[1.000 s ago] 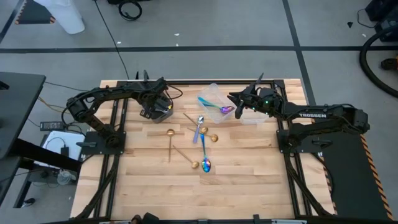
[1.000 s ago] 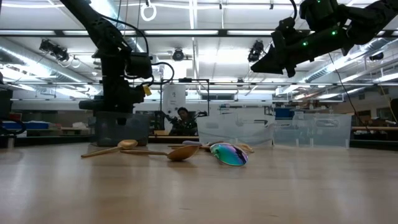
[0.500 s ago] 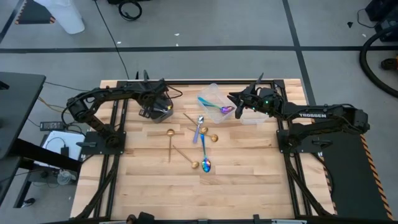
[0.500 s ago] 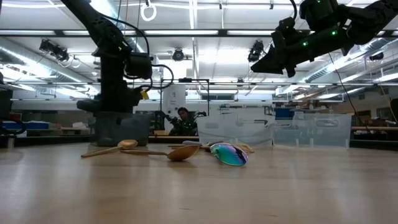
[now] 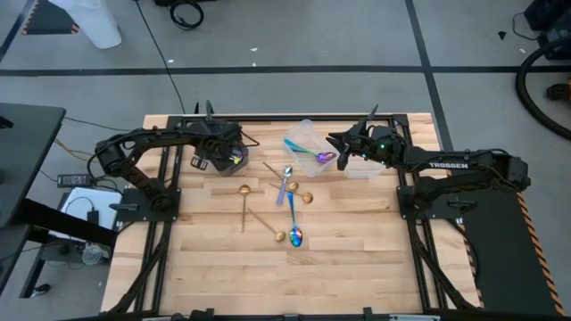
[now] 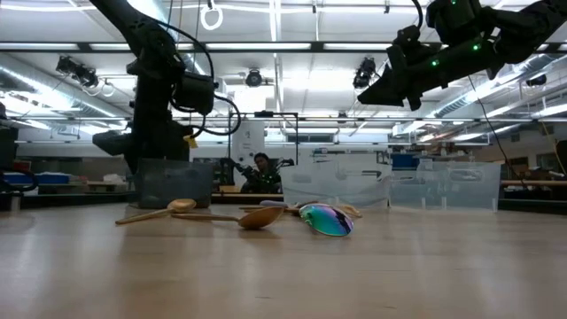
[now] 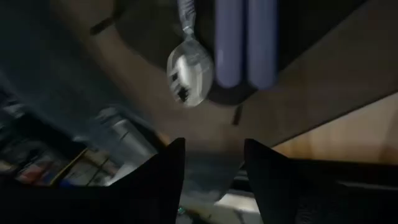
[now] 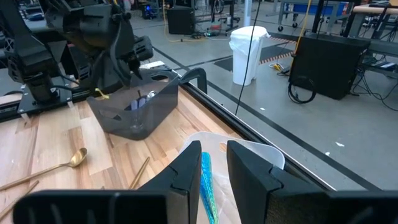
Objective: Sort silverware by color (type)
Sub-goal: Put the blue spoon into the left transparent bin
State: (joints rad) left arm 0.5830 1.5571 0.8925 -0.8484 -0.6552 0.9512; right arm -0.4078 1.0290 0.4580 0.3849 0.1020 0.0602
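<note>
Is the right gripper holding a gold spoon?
No. In the right wrist view the right gripper is part open and empty; the teal-handled iridescent spoon lies in the clear tub.

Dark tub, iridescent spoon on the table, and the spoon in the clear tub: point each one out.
dark tub (image 8: 134,115): right wrist view, on its front wall.
iridescent spoon (image 6: 326,220): low view, on its bowl.
teal-handled spoon (image 8: 206,177): right wrist view, on its handle, seen between the right claw's fingers.

White "TROSSEN" lettering along the right arm (image 5: 446,165)
</note>
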